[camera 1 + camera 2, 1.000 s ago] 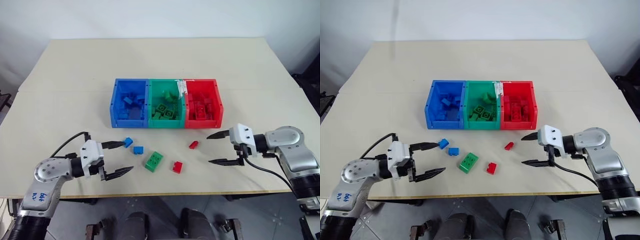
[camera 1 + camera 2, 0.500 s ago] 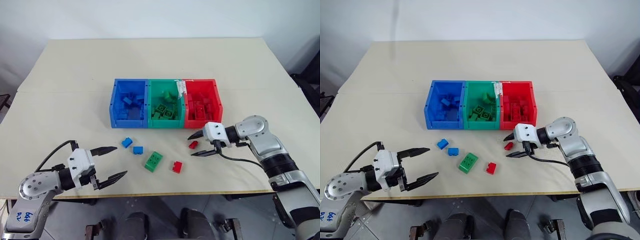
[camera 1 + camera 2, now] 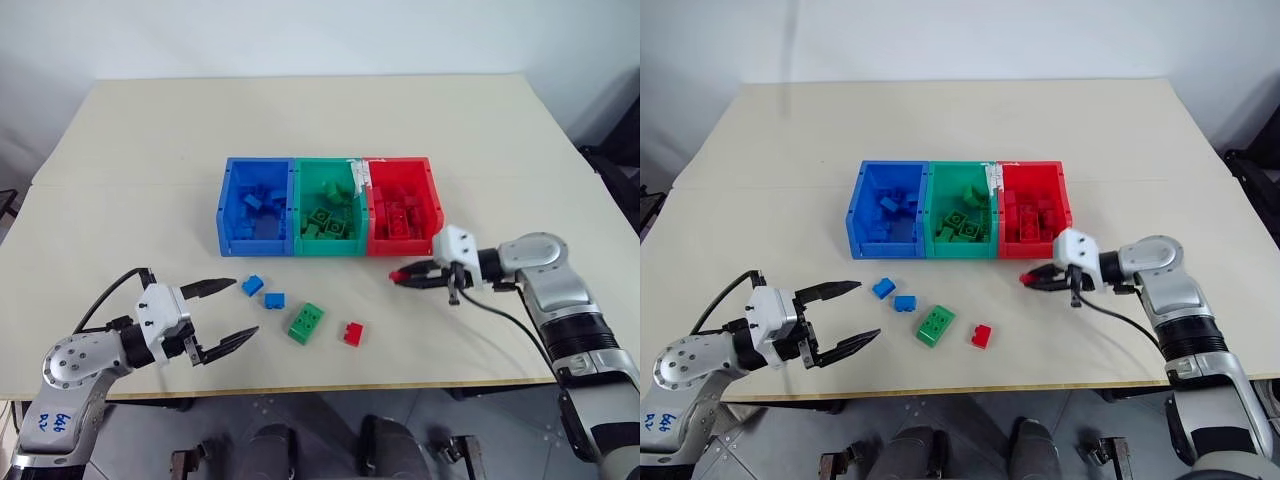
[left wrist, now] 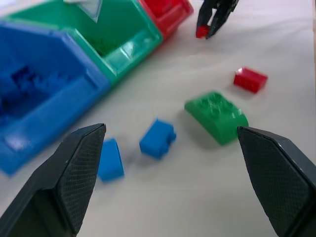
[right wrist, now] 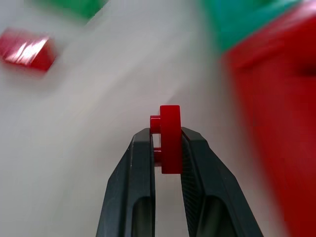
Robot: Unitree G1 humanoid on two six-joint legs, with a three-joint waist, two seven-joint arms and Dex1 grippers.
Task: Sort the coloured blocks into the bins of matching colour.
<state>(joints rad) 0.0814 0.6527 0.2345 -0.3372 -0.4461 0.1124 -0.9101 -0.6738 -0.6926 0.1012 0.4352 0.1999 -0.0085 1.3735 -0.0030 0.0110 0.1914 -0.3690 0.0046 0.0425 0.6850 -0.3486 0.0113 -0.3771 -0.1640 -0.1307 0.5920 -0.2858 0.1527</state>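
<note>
I see my right gripper clamped on a small red block, held above the surface just in front of the red bin. My left gripper stands wide apart near the two blue blocks.

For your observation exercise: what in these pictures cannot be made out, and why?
- Bricks in the blue bin: too small and piled to count, head views.
- Red bin: blurred and cut off, right wrist view.
- Red brick in the right hand: its lower part hidden by the fingers.
</note>
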